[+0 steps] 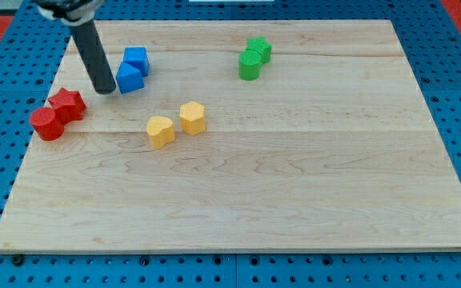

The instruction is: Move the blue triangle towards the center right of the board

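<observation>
The blue triangle (130, 78) lies just right of the tip (106, 91), apparently touching; a second blue block (136, 59) abuts the triangle's far side. The tool is a bare rod, holding nothing. The triangle looks light, rigid and liable to pivot; contact belongs on its left face, centrally. Right of the triangle, the smooth wooden board (310, 176) offers open room; yellow blocks (176, 125) lie below-right.
</observation>
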Robot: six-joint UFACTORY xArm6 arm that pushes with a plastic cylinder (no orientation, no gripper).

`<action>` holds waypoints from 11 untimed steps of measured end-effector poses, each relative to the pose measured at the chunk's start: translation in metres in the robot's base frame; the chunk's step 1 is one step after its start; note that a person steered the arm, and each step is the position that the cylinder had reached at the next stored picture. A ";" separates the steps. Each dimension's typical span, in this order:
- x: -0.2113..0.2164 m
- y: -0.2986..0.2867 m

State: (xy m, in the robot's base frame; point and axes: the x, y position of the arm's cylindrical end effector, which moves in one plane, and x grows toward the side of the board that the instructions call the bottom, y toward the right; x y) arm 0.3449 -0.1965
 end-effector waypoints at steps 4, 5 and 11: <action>-0.016 0.116; -0.012 0.185; 0.033 0.153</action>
